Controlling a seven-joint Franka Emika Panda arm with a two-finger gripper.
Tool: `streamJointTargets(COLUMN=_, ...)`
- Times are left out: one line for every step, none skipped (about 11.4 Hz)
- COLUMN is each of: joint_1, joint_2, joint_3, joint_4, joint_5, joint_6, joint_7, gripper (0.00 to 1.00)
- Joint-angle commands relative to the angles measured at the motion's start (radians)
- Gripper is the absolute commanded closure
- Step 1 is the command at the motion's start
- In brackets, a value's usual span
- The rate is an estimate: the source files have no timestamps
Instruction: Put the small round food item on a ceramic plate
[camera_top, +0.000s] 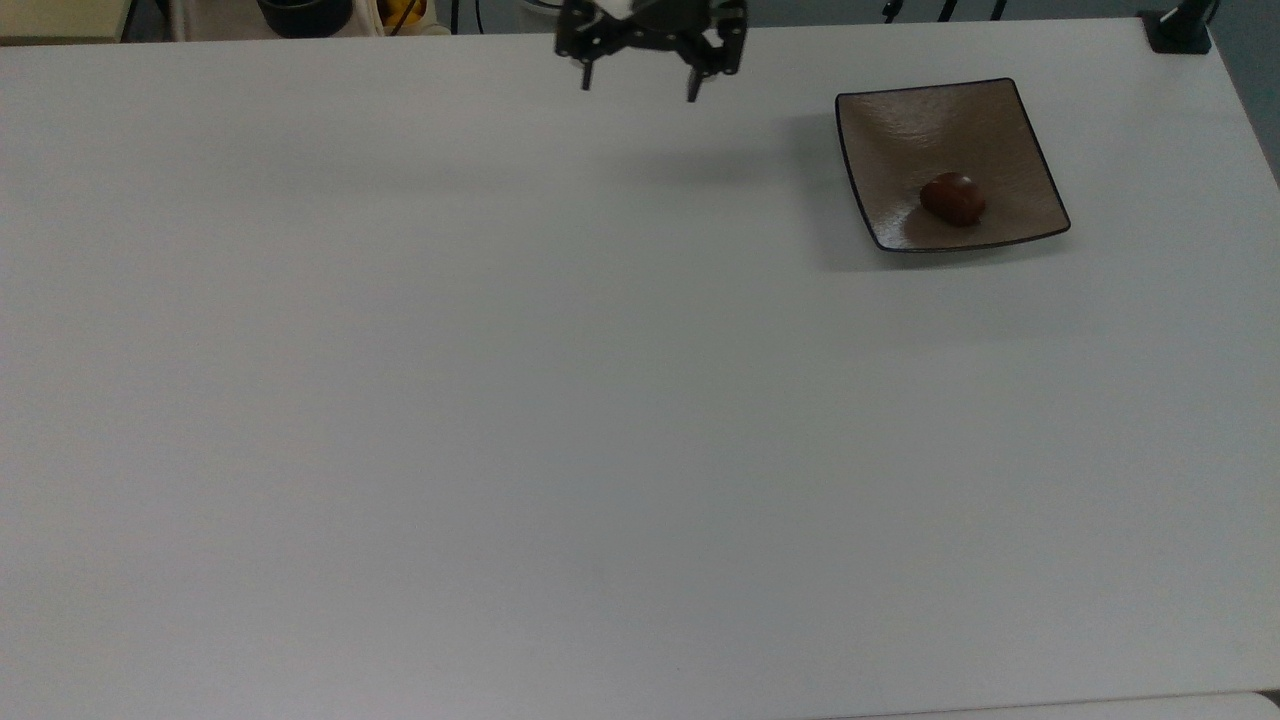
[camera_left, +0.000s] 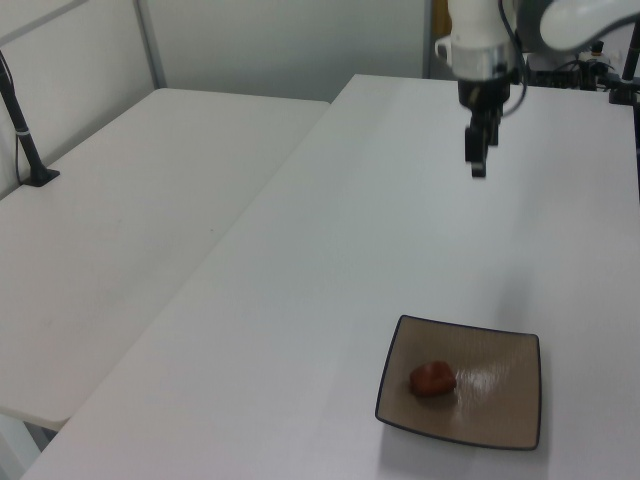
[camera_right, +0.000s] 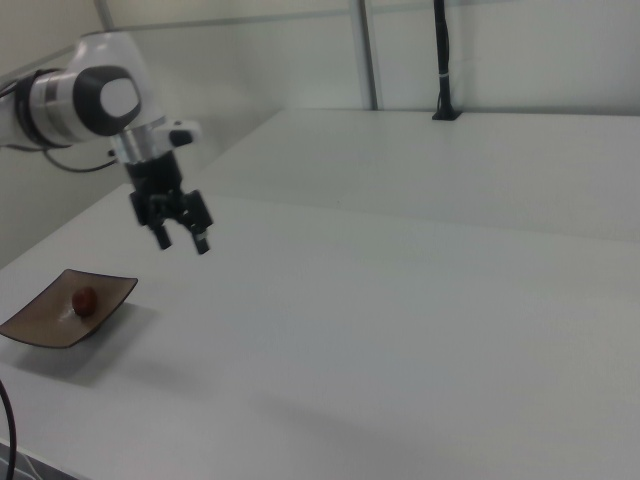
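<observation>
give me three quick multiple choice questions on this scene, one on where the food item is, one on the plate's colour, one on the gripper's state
1. Where is the small round food item?
A. on the bare table
B. on the ceramic plate
C. between the gripper's fingers

2. What colour is the plate?
A. brown-taupe
B. blue
C. white

3. What state is the gripper in?
A. shut on the food item
B. open and holding nothing
C. resting on the plate

Answers:
1. B, the reddish-brown lump sits inside the dish.
2. A, its glossy surface is brownish with a thin dark rim.
3. B, the top view shows its fingers spread apart with nothing between them, above the table away from the plate.
</observation>
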Motion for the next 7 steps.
streamJointTargets(joint_1=0.019, joint_2=-0.010, joint_3=-0.160, joint_4=0.095, joint_5=0.041, joint_6=-0.015, joint_7=-0.012, gripper=0.00)
streamJointTargets(joint_1=0.010, joint_2=-0.024, joint_3=-0.191, joint_4=0.106, joint_5=0.070, joint_6=-0.023, joint_7=-0.041, gripper=0.00)
streamJointTargets(joint_1=-0.014, joint_2=-0.040, joint_3=-0.201, joint_4=0.104, joint_5=0.101, joint_6=-0.029, joint_7=-0.129, gripper=0.00)
streamJointTargets(joint_1=-0.066, joint_2=-0.042, joint_3=-0.193, joint_4=0.104, joint_5=0.160, joint_6=-0.037, joint_7=-0.167, gripper=0.00)
streamJointTargets(joint_1=-0.079, joint_2=-0.042, joint_3=-0.187, joint_4=0.106, joint_5=0.168, joint_6=-0.041, joint_7=-0.167, gripper=0.00)
streamJointTargets(joint_1=-0.090, joint_2=-0.041, joint_3=-0.188, joint_4=0.106, joint_5=0.168, joint_6=-0.035, joint_7=-0.181, gripper=0.00)
streamJointTargets(joint_1=-0.099, joint_2=-0.039, joint_3=-0.188, joint_4=0.108, joint_5=0.167, joint_6=-0.032, joint_7=-0.187, gripper=0.00)
